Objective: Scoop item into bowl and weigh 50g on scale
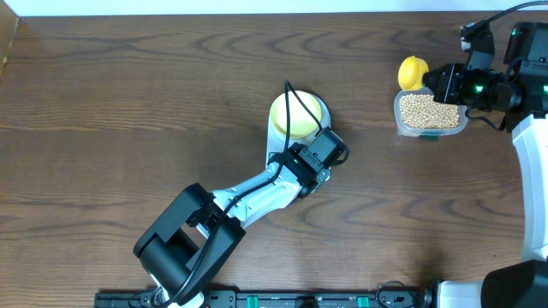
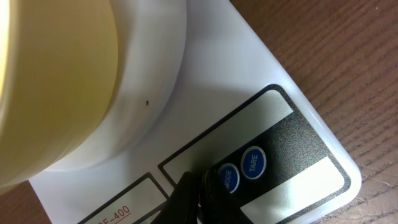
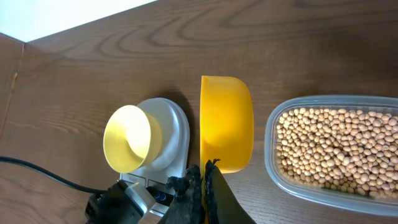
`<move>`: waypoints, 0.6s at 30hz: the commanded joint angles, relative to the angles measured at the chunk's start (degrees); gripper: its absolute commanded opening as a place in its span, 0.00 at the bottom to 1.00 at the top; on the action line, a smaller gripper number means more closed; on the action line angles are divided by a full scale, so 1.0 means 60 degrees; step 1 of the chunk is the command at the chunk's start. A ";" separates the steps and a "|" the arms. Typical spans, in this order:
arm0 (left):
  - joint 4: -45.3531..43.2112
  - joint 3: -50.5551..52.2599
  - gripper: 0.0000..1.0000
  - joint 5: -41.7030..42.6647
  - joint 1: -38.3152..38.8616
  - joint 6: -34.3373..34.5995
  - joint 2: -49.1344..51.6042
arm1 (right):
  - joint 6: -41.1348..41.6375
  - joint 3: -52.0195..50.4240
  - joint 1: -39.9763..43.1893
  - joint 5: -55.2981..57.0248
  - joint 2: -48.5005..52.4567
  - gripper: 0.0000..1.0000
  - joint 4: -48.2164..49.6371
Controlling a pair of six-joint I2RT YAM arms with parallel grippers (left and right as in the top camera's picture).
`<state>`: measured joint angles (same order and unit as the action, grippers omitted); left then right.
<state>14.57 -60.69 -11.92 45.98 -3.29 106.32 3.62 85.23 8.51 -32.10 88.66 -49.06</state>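
Note:
The pale yellow-green bowl (image 1: 295,114) (image 2: 56,81) (image 3: 127,138) stands empty on the white scale (image 1: 276,142) (image 2: 249,81) (image 3: 173,134). My left gripper (image 1: 312,161) (image 2: 200,198) is shut and holds nothing. Its tips rest at the scale's front panel, right beside the blue MODE button (image 2: 228,178). My right gripper (image 1: 437,83) (image 3: 204,182) is shut on the handle of the yellow scoop (image 1: 413,72) (image 3: 227,121), which looks empty and hangs next to the clear container (image 1: 397,111) (image 3: 271,146). The item, tan beans (image 1: 428,110) (image 3: 336,149), fills that container.
The blue TARE button (image 2: 254,162) sits beside MODE. A black cable (image 1: 289,107) crosses over the bowl. The left arm (image 1: 248,192) stretches from the front edge toward the scale. Bare wooden tabletop lies to the left and between scale and container.

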 commanded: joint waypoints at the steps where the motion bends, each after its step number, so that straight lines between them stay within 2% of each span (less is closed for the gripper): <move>1: 0.0215 0.0098 0.08 0.0375 0.0022 -0.0095 0.0499 | -0.0164 0.0153 0.0015 0.0011 0.0036 0.01 -0.0069; 18: 0.0415 0.0095 0.08 0.0408 0.0022 -0.0091 0.0729 | -0.0189 0.0153 0.0015 0.0047 0.0036 0.01 -0.0011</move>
<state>16.25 -61.49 -11.77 45.98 -3.27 106.72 3.60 85.23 8.51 -32.03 88.66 -49.28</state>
